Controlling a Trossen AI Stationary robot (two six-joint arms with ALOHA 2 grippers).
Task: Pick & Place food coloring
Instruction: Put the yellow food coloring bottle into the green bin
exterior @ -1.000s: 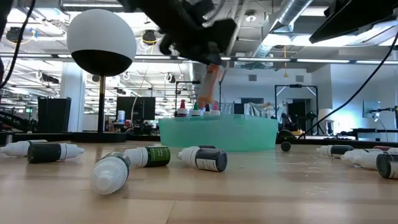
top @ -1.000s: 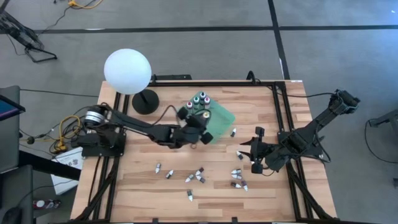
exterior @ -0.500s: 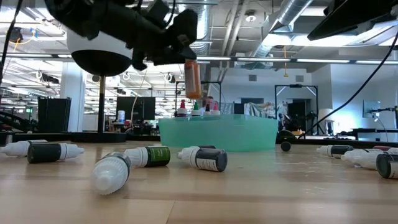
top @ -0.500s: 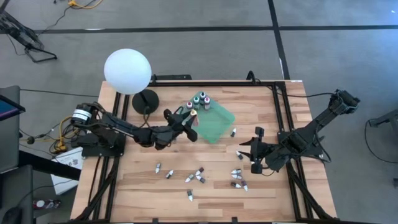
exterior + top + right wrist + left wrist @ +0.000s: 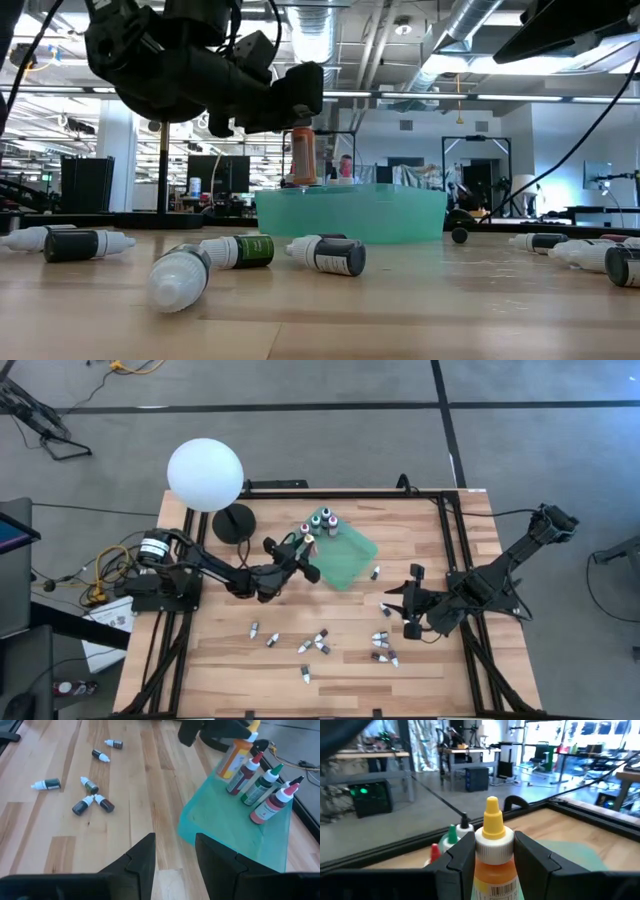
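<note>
Nearest the low camera, small food coloring bottles lie on their sides on the wooden table (image 5: 420, 320): a pale one (image 5: 178, 278) in front, then a green-labelled one (image 5: 238, 250) and a dark one (image 5: 328, 254) just behind it. From above, more of these tiny bottles (image 5: 318, 643) are scattered across the near half of the table.

Beyond them sits the green tray (image 5: 352, 563), with four larger bottles (image 5: 260, 787) standing upright together along its far corner.

The left gripper (image 5: 295, 552) hovers at the tray's left edge, fingers narrowed around an orange bottle with a yellow cap (image 5: 491, 851). The bottle is upright, held by its white collar, and appears to be just above the tray beside the standing group.

The right gripper (image 5: 410, 603) hovers well above the table to the right of the tray, well apart from it. Its fingers stand partly apart with nothing between them.

Farthest back, a white globe lamp (image 5: 205, 475) stands at the table's rear left corner.

The likely trouble lies in the release. The orange bottle is tall and narrow, so letting go while it is tilted or not yet resting on the tray floor could tip it. It is also close to the standing bottles, and a sideways nudge from the gripper could topple them. Setting it on the tray's edge could send it rolling onto the table.
</note>
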